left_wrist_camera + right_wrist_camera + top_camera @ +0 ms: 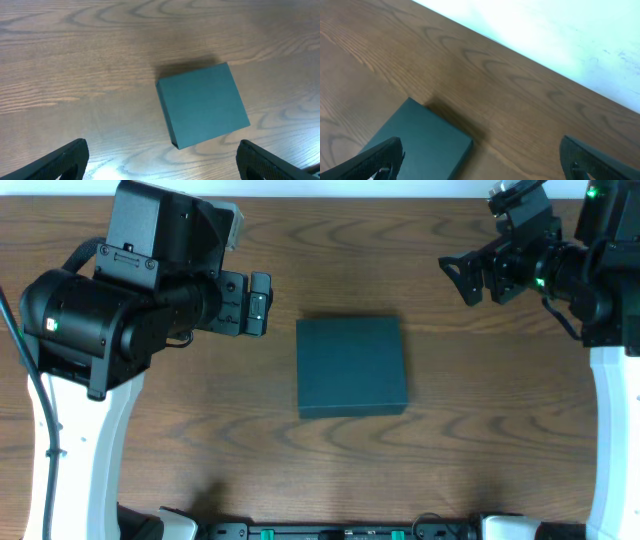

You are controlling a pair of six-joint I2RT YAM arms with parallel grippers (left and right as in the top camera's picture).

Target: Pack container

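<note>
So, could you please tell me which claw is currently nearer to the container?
Left. In the overhead view, the left claw hangs just off the upper-left corner of the container; the right claw sits farther off, beyond its upper-right corner. Both are open.

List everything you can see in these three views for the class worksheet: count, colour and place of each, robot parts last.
container: one, dark teal, lid shut, middle of the table
table: one, brown wood grain, under everything
pale surface: one, white, beyond the table's far edge
left gripper: one, black, open and empty, left of the container, apart from it
right gripper: one, black, open and empty, towards the table's far right, apart from the container
</note>
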